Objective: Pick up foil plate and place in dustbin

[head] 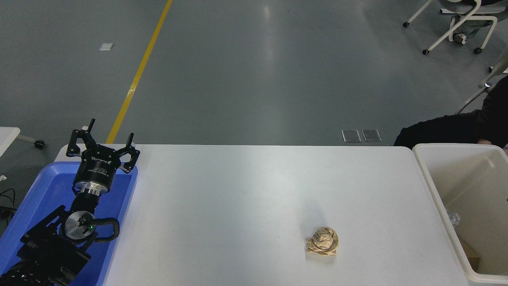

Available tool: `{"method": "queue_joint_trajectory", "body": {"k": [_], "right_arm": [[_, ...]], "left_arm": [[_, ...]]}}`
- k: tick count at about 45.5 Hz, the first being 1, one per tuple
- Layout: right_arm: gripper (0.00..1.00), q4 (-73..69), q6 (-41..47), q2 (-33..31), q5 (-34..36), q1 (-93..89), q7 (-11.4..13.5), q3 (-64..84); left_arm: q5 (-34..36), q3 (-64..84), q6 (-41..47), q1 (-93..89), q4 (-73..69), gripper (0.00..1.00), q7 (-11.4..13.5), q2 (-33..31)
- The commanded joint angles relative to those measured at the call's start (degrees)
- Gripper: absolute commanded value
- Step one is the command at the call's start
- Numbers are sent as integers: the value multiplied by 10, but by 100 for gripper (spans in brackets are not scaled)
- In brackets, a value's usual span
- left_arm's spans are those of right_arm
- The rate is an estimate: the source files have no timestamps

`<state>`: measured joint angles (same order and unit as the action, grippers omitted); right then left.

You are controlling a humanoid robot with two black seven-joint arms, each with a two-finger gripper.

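At the far right edge of the worktop, the dustbin is standing with its cream-white rim just beside the worktop's edge, and its right part is running out of the picture. Low inside it, against the left wall, a small crinkled silver glint is showing, which seems to be a corner of the foil plate; the rest of the plate is lying out of sight, so how it is resting cannot be told. A brown scrap is lying at the near bottom of the bin.

On the worktop, towards the near right, a crumpled brown paper ball is sitting alone, well apart from the dustbin.

At the near left, the left arm is lying parked over a shallow blue tray and pointing towards the far side. The left gripper is hanging above the tray's far corner with its black fingers spread wide and nothing between them. The right arm and its gripper are not appearing anywhere in the view.

Beyond the dustbin, at the far right, a person's dark-trousered leg is showing past the worktop's far corner, with a bit of a hand showing just past the bin's far rim. Further off, on the grey floor, white wheeled chairs are standing at the top right and a yellow line is running diagonally on the left.
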<state>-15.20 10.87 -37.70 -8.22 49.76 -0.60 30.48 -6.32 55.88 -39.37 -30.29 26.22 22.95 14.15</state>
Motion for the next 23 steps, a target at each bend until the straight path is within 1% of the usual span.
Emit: {"method": "queue_joint_trajectory", "body": {"k": [1, 6, 10, 14, 20, 23], "right_arm": [[100, -149, 51, -53, -100, 240, 2, 110], [100, -263, 90, -64, -157, 386, 7, 149], [100, -344, 135, -59, -178, 481, 10, 163], [100, -420, 186, -39, -178, 563, 10, 166], [100, -512, 273, 20, -159, 650, 10, 167], [100, -544, 310, 51, -138, 677, 11, 168]], "left_arm": [[0, -1, 0, 0, 1, 100, 0, 0], [0, -1, -1, 0, 1, 100, 0, 0], [0, -1, -1, 0, 1, 100, 0, 0], [0, -1, -1, 0, 1, 100, 0, 0], [0, -1, 0, 0, 1, 100, 0, 1], [0, -1, 0, 0, 0, 100, 0, 1]]}}
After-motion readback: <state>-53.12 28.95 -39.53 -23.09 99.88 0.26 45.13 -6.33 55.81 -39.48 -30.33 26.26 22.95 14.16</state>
